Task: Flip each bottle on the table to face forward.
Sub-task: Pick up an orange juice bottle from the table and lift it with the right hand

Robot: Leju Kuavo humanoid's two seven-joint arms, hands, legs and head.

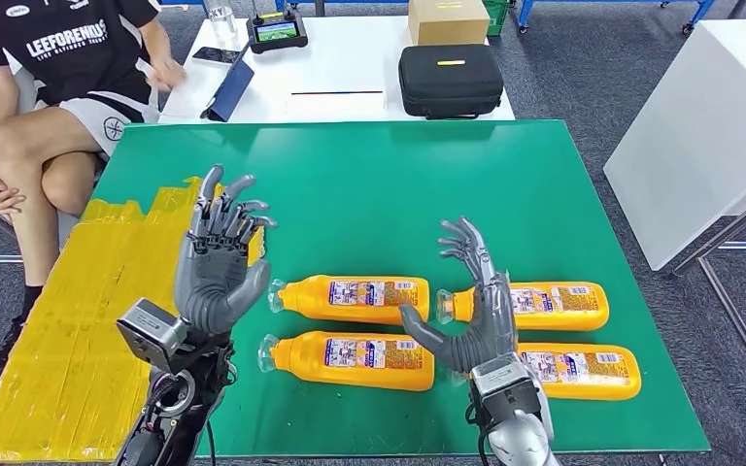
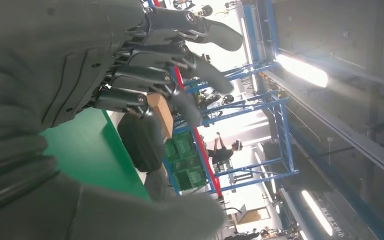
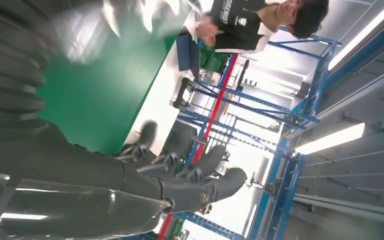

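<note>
Four orange plastic bottles with clear caps lie flat on the green-topped bench (image 1: 369,175), grouped in two rows toward its near edge. The far-left orange bottle (image 1: 355,297) and near-left orange bottle (image 1: 352,359) are mostly visible; the far-right orange bottle (image 1: 544,305) and near-right orange bottle (image 1: 583,370) are partly hidden behind the right robot hand (image 1: 471,306). Each bottle's long axis runs parallel to the near edge, cap pointing toward the left edge, printed label turned up.

Both hands are raised above the bench, fingers spread and holding nothing, probably poised so the bottles stay clear before a grasp. The left robot hand (image 1: 216,262) hovers toward the left edge, just beside the yellow taped patch (image 1: 87,320); the right hovers over the gap between the left and right pairs.
</note>
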